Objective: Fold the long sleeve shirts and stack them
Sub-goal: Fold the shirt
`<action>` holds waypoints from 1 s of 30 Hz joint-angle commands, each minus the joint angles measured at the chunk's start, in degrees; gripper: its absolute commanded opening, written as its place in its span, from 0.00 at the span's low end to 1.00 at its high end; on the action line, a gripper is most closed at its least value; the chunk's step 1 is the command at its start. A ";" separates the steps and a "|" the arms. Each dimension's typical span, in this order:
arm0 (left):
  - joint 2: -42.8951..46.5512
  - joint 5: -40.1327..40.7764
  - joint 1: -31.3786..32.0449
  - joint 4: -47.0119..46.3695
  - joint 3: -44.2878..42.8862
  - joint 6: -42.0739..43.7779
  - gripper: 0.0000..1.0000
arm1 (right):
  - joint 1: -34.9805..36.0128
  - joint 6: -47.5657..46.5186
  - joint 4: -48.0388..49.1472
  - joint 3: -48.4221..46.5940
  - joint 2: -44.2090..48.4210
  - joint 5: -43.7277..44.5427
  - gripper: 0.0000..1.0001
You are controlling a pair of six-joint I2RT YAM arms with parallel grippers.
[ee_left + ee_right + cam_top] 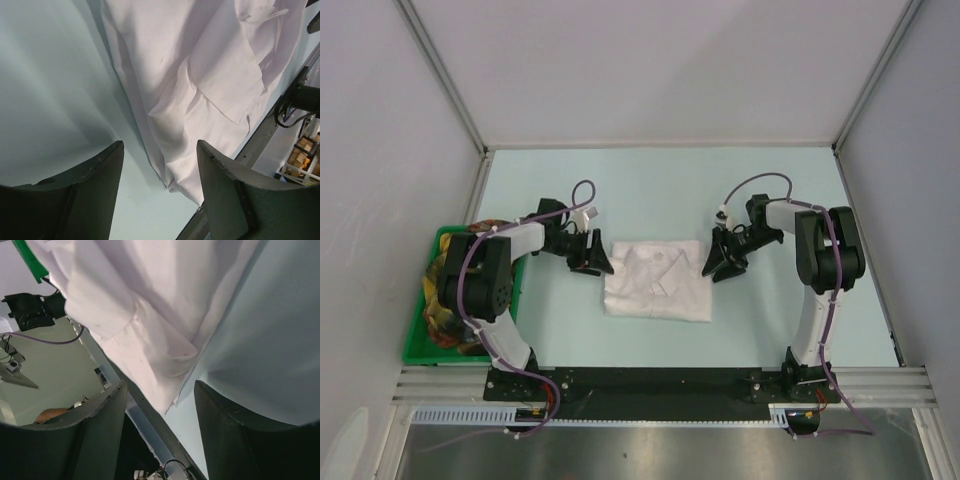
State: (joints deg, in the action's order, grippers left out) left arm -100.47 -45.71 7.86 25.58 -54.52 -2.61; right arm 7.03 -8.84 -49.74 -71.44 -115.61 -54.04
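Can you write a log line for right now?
shirt: folded, flat on table | left tool: open, empty, left of shirt | right tool: open, empty, right of shirt

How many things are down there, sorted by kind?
Folded white cloth shirt: 1
Green plastic bin, holding mixed-colour cloth too bunched up to count: 1
Black two-finger claws, both open and holding nothing, left claw and right claw: 2
Total: 4
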 commanded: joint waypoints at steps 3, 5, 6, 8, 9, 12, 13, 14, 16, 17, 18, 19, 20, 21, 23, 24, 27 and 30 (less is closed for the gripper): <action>-0.62 -4.55 0.32 -3.60 3.52 -3.54 0.66 | 0.44 4.88 11.32 1.48 -0.31 2.01 0.56; 0.44 -5.26 0.67 -6.41 6.60 -4.68 0.61 | 0.71 6.02 13.34 1.74 -0.75 1.92 0.49; 0.62 -5.52 0.93 -7.12 7.06 -5.03 0.58 | 0.79 6.46 13.96 1.66 -1.36 1.84 0.38; 0.36 -4.04 0.84 -8.44 6.80 -5.21 0.44 | 1.41 7.52 16.15 1.22 -1.98 2.01 0.24; -0.34 -2.81 0.32 -8.44 6.19 -5.04 0.35 | 1.67 7.78 16.68 0.78 -2.77 2.36 0.20; -1.83 -2.62 -1.43 -7.40 4.08 -4.86 0.44 | 2.29 8.58 18.18 -1.68 -4.35 3.32 0.07; -1.75 -3.32 -1.79 -6.61 3.64 -4.34 0.49 | 2.20 8.58 18.10 -2.47 -5.14 3.59 0.07; -0.97 -4.46 -2.05 -5.99 3.81 -2.94 0.53 | 2.11 8.58 16.88 -3.26 -5.24 3.42 0.08; 3.05 -8.57 -2.76 -4.32 5.21 -1.79 0.63 | 1.33 7.70 15.03 -4.06 -3.93 3.50 0.11; 4.39 -9.91 -2.93 -3.53 6.96 -1.09 0.66 | 0.97 7.26 13.19 -3.80 -3.14 3.42 0.25; 5.62 -11.14 -2.94 -1.78 7.93 -1.08 0.71 | 0.19 6.56 12.04 -2.92 -2.08 3.33 0.36; 6.94 -13.59 -2.94 -1.50 9.07 -1.60 0.72 | -0.25 6.38 10.90 -2.31 -0.94 2.89 0.44; 9.21 -13.09 -2.67 -2.63 11.08 -4.57 0.74 | -0.78 6.29 9.23 -1.52 1.77 2.54 0.52; 10.28 -13.96 -2.59 -5.25 11.80 -6.25 0.75 | -1.13 6.29 8.70 -0.47 3.10 2.28 0.54; 11.25 -14.14 -1.97 -7.21 14.34 -10.37 0.73 | -2.19 7.08 7.99 2.70 7.30 0.70 0.58; 11.43 -13.53 -1.71 -7.56 15.40 -10.92 0.72 | -2.19 7.26 7.90 3.75 8.55 0.26 0.59; 13.97 -12.82 -1.53 -11.24 19.88 -14.34 0.69 | -1.76 7.96 7.28 9.02 11.89 -2.03 0.61; 15.47 -13.78 -0.04 -14.85 22.61 -17.25 0.67 | -0.35 8.58 10.00 15.00 13.74 -3.61 0.61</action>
State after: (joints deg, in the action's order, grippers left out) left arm -88.42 -56.53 6.02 17.04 -34.85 -14.31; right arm 4.69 -1.10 -40.18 -62.13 -104.86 -54.61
